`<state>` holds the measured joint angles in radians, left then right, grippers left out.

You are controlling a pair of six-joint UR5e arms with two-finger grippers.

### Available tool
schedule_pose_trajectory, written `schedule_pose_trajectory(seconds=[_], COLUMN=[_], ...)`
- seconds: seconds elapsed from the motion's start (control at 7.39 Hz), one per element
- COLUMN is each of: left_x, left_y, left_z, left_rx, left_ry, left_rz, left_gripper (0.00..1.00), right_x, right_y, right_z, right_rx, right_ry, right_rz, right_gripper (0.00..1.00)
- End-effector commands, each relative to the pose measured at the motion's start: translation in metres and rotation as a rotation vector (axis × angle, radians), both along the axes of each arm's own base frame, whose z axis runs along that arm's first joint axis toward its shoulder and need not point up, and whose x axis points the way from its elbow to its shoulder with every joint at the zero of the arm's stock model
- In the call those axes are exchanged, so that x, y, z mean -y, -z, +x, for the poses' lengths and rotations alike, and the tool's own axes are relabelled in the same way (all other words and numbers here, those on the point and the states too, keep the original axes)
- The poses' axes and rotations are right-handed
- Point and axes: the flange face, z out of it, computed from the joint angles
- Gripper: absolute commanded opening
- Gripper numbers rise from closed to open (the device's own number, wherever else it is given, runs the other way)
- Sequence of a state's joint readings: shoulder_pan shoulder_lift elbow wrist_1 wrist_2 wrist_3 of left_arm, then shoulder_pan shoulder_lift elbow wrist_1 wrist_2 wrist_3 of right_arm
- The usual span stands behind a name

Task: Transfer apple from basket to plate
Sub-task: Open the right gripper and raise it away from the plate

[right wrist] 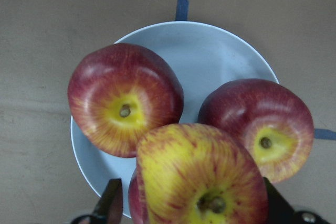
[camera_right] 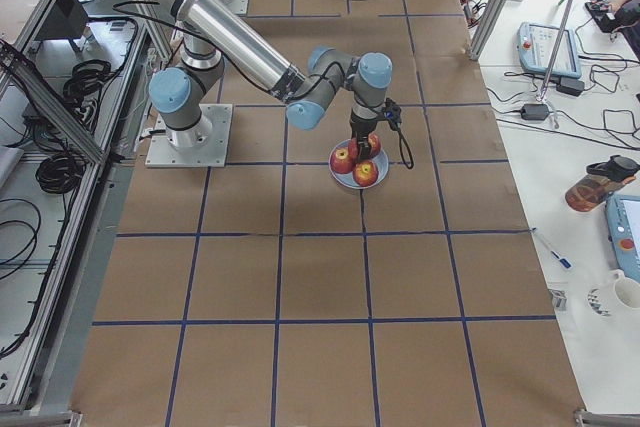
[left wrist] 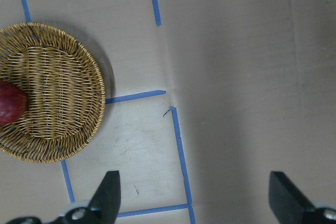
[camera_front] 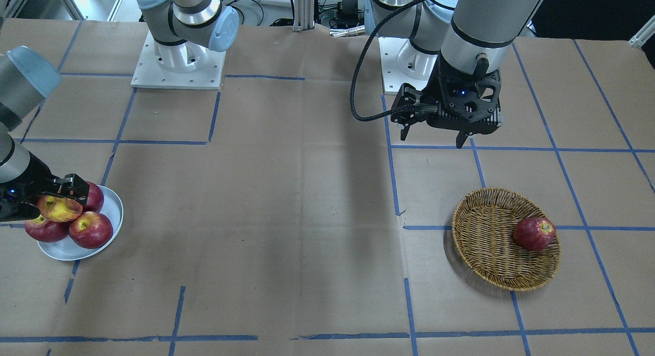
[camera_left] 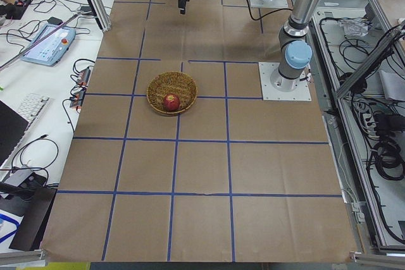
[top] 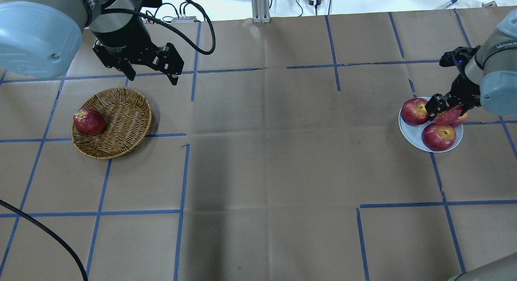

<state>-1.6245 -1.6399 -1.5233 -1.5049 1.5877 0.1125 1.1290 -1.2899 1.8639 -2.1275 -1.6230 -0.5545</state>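
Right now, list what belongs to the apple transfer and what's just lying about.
Job: streaked apple, between the right end effector's fingers; plate; basket.
Lying about: lone dark apple in the basket; three dark red apples on the plate; open left end effector.

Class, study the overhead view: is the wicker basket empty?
No, one dark red apple lies inside the basket, near its rim.
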Motion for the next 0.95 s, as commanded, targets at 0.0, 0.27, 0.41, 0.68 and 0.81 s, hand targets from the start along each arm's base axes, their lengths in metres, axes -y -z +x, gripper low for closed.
schedule_pose_trajectory(seconds=[0.0,0.27,0.41,0.68,0.81], left_x=[0.000,0.000,-0.001,-0.001,-0.002], left_y=[0.000,0.000,-0.001,-0.001,-0.001], left_z=[0.000,0.000,0.000,0.001,0.000], left_rx=[0.000,0.000,0.000,0.000,0.000], left_ry=[0.001,-0.001,-0.001,-0.002,-0.001], left_rz=[0.000,0.000,0.000,0.001,0.003], left_gripper=[0.99,0.99,0.99,0.99,0.99], right_x=[0.005,0.007,-0.001,-0.023,-0.039], right_y=[-0.016,-0.068,-0.100,-0.168,-0.185], right_z=[-0.002,0.005,0.016,0.086,0.115], right_rx=[-0.011,-0.029,-0.023,-0.006,0.001], right_ry=[0.011,-0.001,-0.009,0.005,0.049], right_rz=[-0.030,-0.089,-0.084,-0.071,-0.058], right_gripper=[1.00,1.00,1.00,1.00,1.00])
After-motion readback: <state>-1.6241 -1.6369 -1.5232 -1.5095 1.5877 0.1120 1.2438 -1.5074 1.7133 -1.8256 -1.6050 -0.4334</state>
